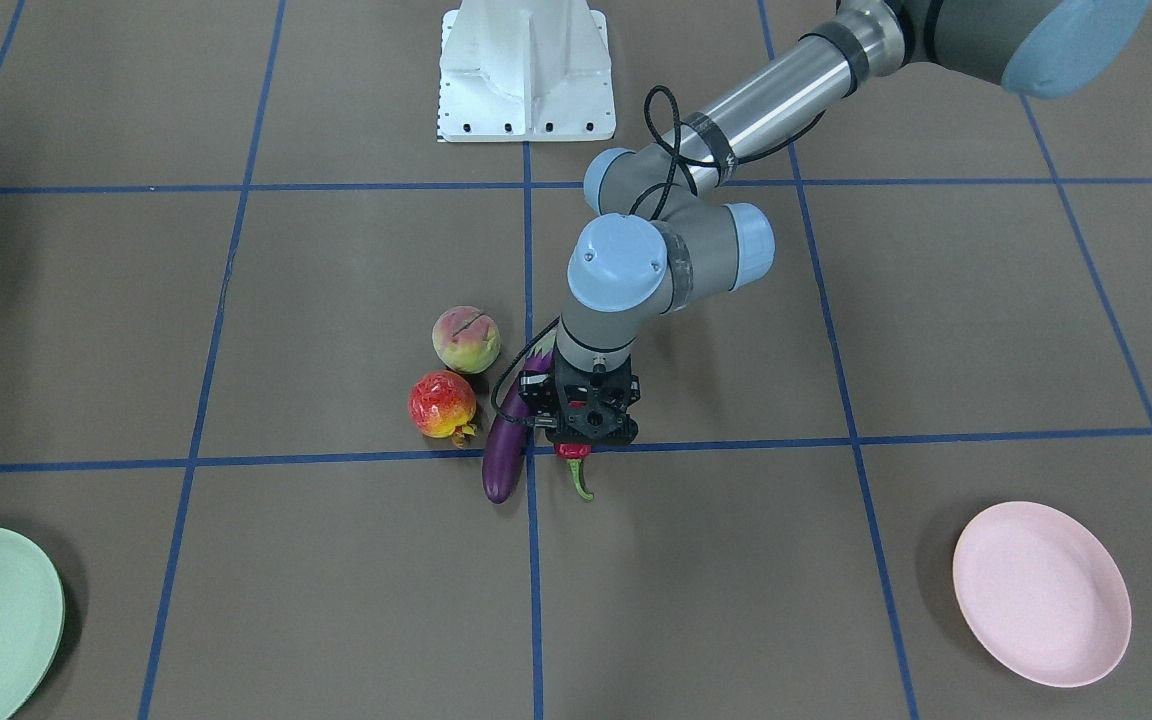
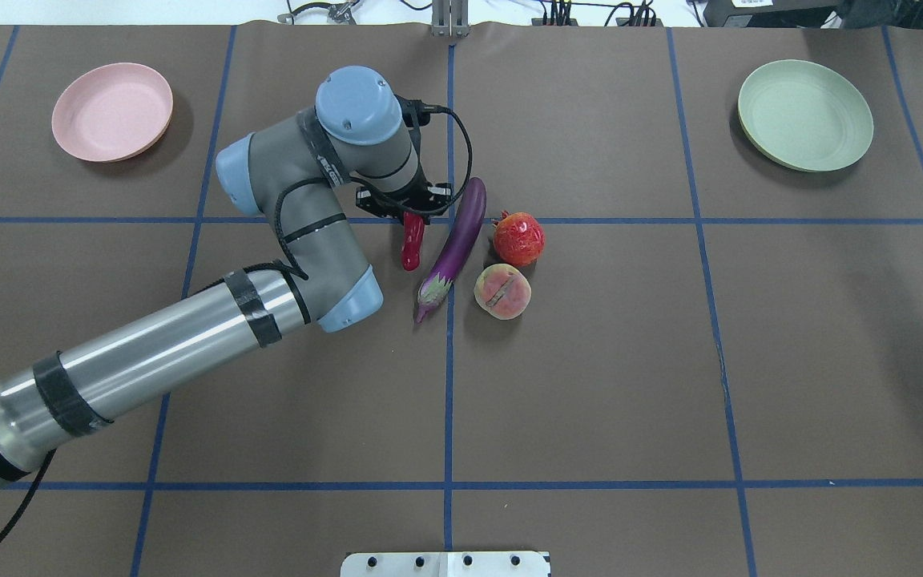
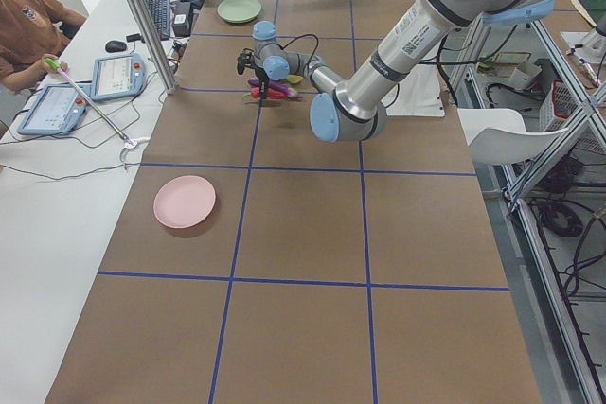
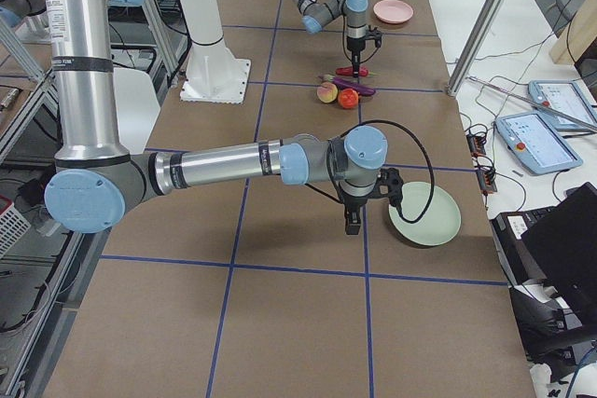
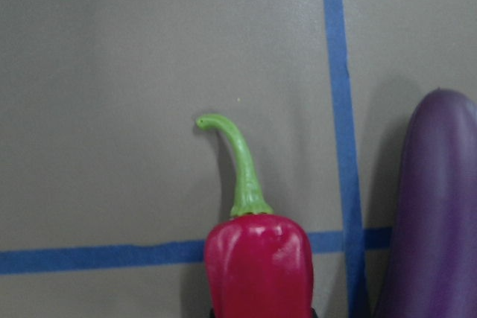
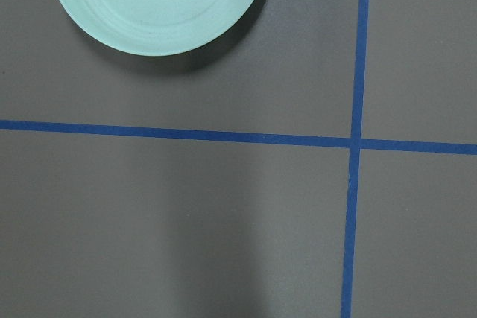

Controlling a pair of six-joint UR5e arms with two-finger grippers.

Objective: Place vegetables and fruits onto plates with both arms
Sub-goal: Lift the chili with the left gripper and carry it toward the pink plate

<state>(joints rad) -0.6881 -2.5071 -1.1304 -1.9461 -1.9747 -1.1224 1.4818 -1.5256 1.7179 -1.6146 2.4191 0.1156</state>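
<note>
My left gripper (image 2: 412, 216) stands straight down over the red chili pepper (image 2: 412, 245), its fingers against the pepper's sides near the stem end. The left wrist view shows the chili (image 5: 257, 266) with its green stem pointing away. The purple eggplant (image 2: 457, 240) lies right beside it. The pomegranate (image 2: 519, 239) and the peach (image 2: 501, 291) sit just past the eggplant. The pink plate (image 2: 112, 111) and the green plate (image 2: 804, 114) are both bare. My right gripper (image 4: 352, 226) hangs beside the green plate (image 4: 424, 214); I cannot tell if it is open.
The white pedestal base (image 1: 526, 75) stands at the robot's edge of the table. Blue tape lines cross the brown table cover. An operator (image 3: 28, 26) sits at a side bench with tablets, off the table.
</note>
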